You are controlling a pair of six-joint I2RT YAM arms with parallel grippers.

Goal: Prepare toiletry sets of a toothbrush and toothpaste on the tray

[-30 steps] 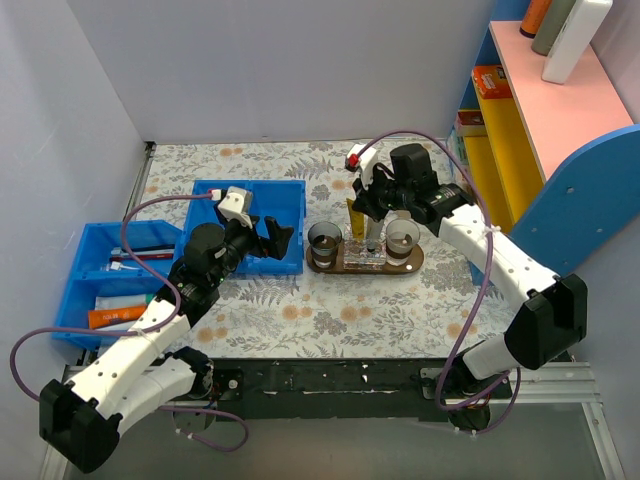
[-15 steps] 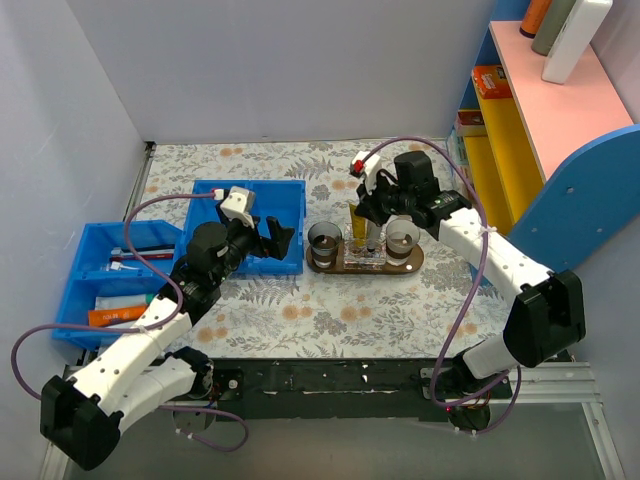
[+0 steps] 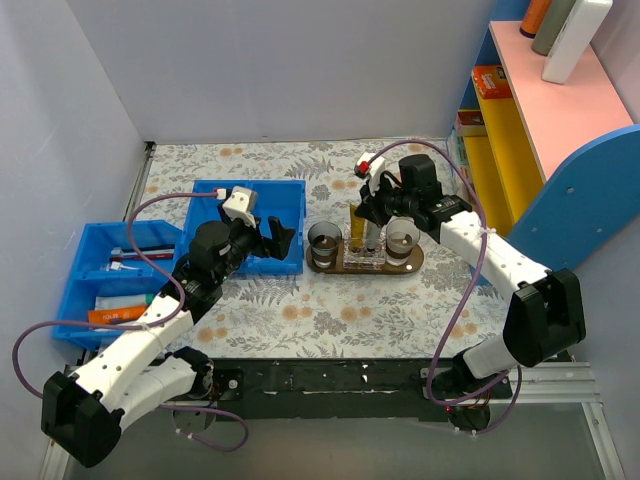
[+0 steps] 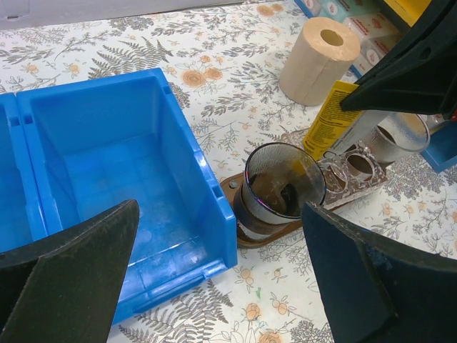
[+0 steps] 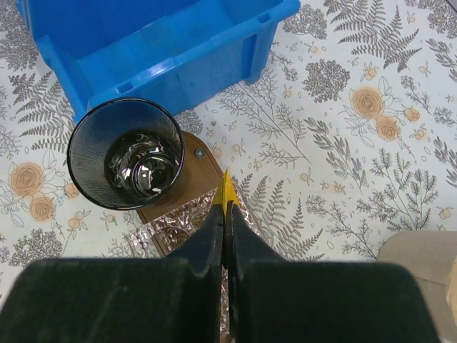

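Note:
The dark brown tray (image 3: 345, 268) lies mid-table with a dark cup (image 3: 324, 240) at its left end, another (image 3: 402, 238) at its right, and a clear holder (image 3: 367, 254) between them. My right gripper (image 3: 368, 214) is shut on the yellow toothpaste tube (image 3: 357, 222), held upright over the holder's back edge. In the right wrist view its fingers (image 5: 226, 214) pinch the tube's yellow edge (image 5: 226, 187) beside the left cup (image 5: 136, 152). My left gripper (image 3: 276, 238) is open and empty over the blue bin's (image 3: 250, 205) right part. Thin toothbrush-like sticks (image 3: 138, 257) lie in the far-left bin.
A second blue bin (image 3: 100, 285) at the left holds an orange tube (image 3: 115, 317). A paper roll (image 4: 319, 50) stands behind the tray. A pink and yellow shelf (image 3: 530, 110) rises at the right. Walls close the back and left.
My right wrist has shifted slightly right with the toothpaste still gripped over the tray. My left arm has barely moved.

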